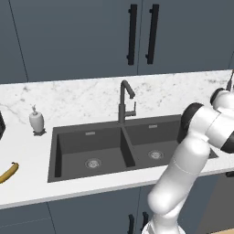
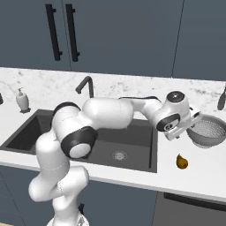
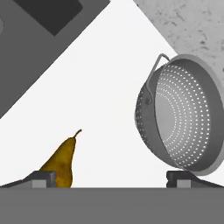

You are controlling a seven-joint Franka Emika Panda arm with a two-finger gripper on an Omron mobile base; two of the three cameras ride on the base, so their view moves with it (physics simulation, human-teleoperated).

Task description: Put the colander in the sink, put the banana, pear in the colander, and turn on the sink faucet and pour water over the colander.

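Currently hovering wide open and empty as gripper [image 3: 111, 178], colander [image 3: 186, 116] just ahead toward one fingertip, pear [image 3: 62, 159] by the other.

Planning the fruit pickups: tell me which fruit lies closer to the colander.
The pear, the plump golden-brown fruit on the counter just in front of the colander. The long yellow banana lies far off, beyond the sink's other side.

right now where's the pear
The pear lies on the white counter right of the sink in the right base view, just in front of the colander and apart from it.
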